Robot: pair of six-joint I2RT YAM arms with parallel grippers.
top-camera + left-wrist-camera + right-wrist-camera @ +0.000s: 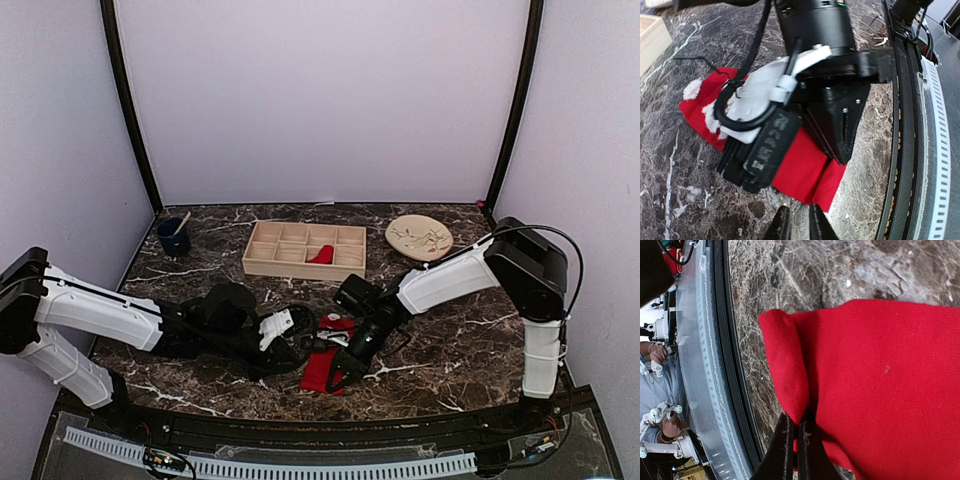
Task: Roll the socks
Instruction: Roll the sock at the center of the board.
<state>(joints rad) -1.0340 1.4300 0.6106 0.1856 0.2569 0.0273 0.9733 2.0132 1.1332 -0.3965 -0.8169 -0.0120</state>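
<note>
The red socks lie flat on the marble table near its front edge, between the two arms. In the left wrist view the socks show white patches at their far end. My right gripper is shut on a raised fold of red fabric at the socks' edge. Its black and white wrist housing hangs over the socks and hides their middle. My left gripper sits just off the socks' near corner. Its jaws stand a narrow gap apart, with only bare marble between them.
A wooden compartment tray stands at the back centre with a small red thing in one cell. A patterned plate lies at the back right, and a dark blue cup with a spoon at the back left. The table's black front rim runs close by the socks.
</note>
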